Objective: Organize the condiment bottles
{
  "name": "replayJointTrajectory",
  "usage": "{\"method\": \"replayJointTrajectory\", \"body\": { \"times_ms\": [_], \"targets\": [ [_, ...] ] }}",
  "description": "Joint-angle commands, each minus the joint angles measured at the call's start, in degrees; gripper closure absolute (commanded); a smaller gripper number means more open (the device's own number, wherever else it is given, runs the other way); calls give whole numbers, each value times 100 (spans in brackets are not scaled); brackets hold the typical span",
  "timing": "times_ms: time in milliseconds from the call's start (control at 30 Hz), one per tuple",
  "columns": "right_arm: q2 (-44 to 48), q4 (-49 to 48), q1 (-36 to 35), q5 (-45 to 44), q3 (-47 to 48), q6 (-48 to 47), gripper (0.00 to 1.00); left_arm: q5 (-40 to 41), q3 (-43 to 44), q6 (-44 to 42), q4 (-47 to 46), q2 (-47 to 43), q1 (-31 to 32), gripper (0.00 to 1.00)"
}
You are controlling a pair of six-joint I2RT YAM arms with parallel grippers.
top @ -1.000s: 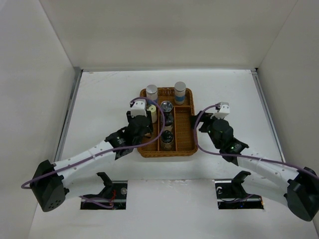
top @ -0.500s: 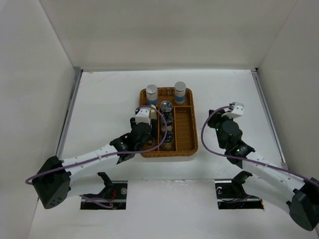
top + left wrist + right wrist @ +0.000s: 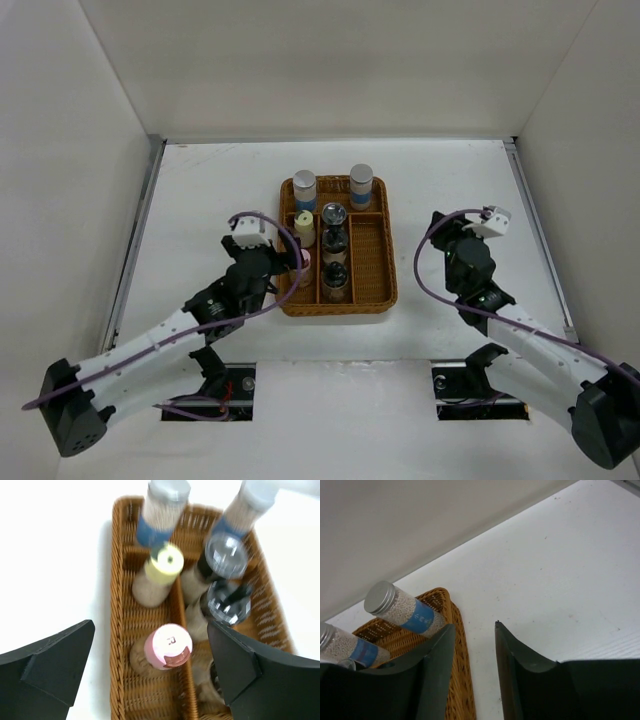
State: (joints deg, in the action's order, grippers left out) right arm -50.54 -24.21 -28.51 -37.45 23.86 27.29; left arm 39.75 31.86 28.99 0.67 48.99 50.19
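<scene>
The brown wicker tray (image 3: pixel 371 252) holds the condiment bottles. Two grey-capped, blue-labelled ones (image 3: pixel 305 188) (image 3: pixel 361 184) stand at its far end. Along the middle strip are beige bottles with shiny dark tops (image 3: pixel 334 215). In the left strip stand a yellow-capped bottle (image 3: pixel 167 560) and, nearer, a pink-capped bottle (image 3: pixel 168 646). My left gripper (image 3: pixel 150 626) is wide open above the pink-capped bottle, its fingers apart from it on both sides. My right gripper (image 3: pixel 473 625) is right of the tray over bare table, partly open with nothing between its fingers.
The tray's right strip (image 3: pixel 370 262) holds nothing. White walls close in the table on the left, back and right. Bare white table (image 3: pixel 560 580) lies to the right of the tray rim (image 3: pixel 460 680).
My left gripper has opened and let go of the pink-capped bottle in the tray's left strip. My right arm has swung right, away from the tray.
</scene>
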Motion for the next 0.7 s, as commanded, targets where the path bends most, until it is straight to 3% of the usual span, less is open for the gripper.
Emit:
{"method": "replayJointTrajectory", "body": {
  "times_ms": [0, 67, 133, 300, 500, 533, 667],
  "targets": [
    [19, -585, -36, -201, -30, 57, 47, 288, 32, 360, 21, -661, -145, 0],
    [-87, -603, -53, -210, -48, 127, 38, 183, -109, 650, 100, -1039, -303, 0],
    [-131, -515, 8, -210, -22, 250, 36, 148, -188, 914, 397, -1277, -584, 0],
    [-210, 37, 52, -131, 285, 408, 43, -27, -469, 1854, 1434, -1629, -1498, 0],
    [246, 242, -35, 132, 419, 470, 40, -1143, -426, 2154, 2402, -1498, -2623, 0],
    [325, 41, -105, 159, 357, 444, 41, -1327, -417, 2172, 2438, -1446, -2772, 0],
    [405, -304, -238, -78, 269, 418, 67, -1934, -286, 2172, 2289, -1165, -3160, 0]
  ]
}}
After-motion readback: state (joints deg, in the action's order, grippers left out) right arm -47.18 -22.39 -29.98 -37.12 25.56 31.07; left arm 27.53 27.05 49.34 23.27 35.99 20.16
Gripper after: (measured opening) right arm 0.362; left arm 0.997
